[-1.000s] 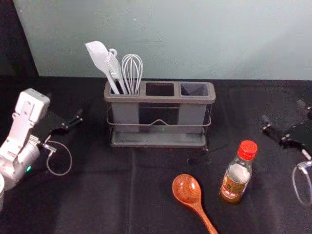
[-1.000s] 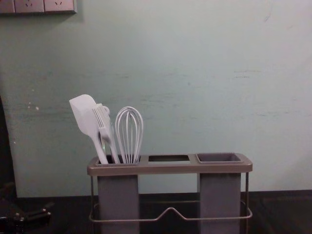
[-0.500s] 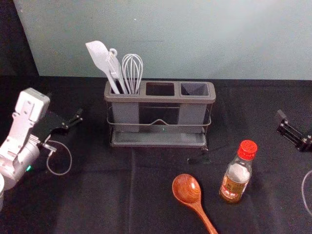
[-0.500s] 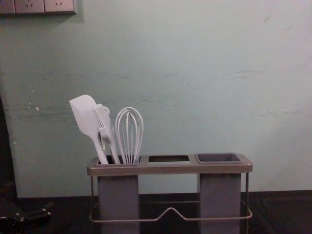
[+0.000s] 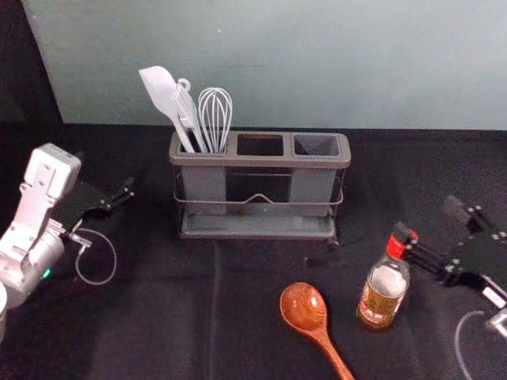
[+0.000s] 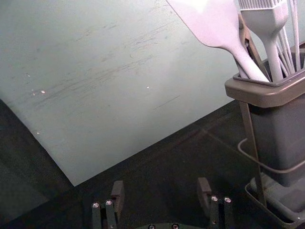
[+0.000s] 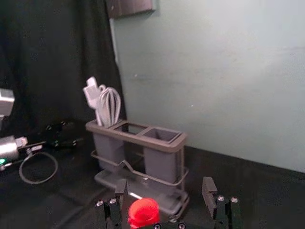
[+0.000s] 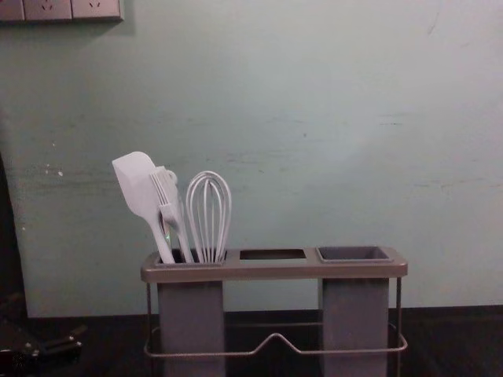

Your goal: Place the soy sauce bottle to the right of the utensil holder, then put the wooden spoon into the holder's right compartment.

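nearer the bottle than half a second ago, the right gripper (image 7: 165, 182) has swung in from the head view's right edge, one finger now overlapping the red cap in that view; the bottle stays where it was.

biggest is the utensil holder (image 5: 260, 161), upright at the back. a white spatula (image 5: 161, 89) and whisk (image 5: 215, 115) lean in its left compartment, which leaves the right compartment (image 5: 315, 145) free for the spoon. the left gripper (image 6: 161, 182) waits beside the holder's left end, spread wide with nothing between its fingers, likely parked because both task things lie on the other arm's side.

the right one is wide too, holding nothing, probably kept so to straddle the bottle's upper part; in its wrist view the cap sits nearer one finger, so it may need centring before closing.

the soy sauce bottle (image 5: 380, 299) stands upright in front of the holder, towards the right: clear glass, a brown, red and pale label. just beside it lies the wooden spoon (image 5: 304, 307), reddish, glossy and grained, bowl towards the holder. smallest, the red cap (image 5: 395, 247) is bright and round.
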Robot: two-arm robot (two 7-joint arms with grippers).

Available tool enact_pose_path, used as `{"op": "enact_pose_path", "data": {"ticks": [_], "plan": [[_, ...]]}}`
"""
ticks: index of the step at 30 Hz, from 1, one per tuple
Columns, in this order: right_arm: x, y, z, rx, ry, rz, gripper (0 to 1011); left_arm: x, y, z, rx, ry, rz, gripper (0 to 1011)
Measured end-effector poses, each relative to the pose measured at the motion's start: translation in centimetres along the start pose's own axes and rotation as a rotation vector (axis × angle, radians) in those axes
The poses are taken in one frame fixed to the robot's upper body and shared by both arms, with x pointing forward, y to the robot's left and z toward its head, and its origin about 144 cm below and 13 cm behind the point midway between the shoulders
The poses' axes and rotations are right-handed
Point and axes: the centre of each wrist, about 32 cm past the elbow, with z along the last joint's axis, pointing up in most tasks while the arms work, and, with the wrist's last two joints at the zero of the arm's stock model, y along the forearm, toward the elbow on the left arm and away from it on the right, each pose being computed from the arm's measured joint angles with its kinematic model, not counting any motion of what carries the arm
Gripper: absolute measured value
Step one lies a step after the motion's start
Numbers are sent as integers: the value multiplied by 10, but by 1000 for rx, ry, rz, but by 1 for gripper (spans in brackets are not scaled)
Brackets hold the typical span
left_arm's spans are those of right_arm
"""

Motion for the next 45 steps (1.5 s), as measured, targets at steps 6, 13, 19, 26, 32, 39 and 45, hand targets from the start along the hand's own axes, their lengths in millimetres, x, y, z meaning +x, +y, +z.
{"op": "enact_pose_path", "data": {"ticks": [6, 13, 19, 26, 32, 39, 45], "plan": [[-6, 10, -10, -32, -3, 23, 1004, 0, 0, 0, 0, 0, 0, 1005], [-11, 15, -17, -57, -23, 23, 1004, 0, 0, 0, 0, 0, 0, 1005], [-11, 18, -23, -62, -32, 20, 1004, 0, 0, 0, 0, 0, 0, 1005], [-12, 20, -26, -55, -33, 18, 939, 0, 0, 0, 0, 0, 0, 1005], [-12, 20, -26, -55, -34, 15, 775, 0, 0, 0, 0, 0, 0, 1005], [-12, 20, -25, -58, -37, 13, 567, 0, 0, 0, 0, 0, 0, 1005], [-13, 19, -25, -60, -42, 11, 383, 0, 0, 0, 0, 0, 0, 1005]]}}
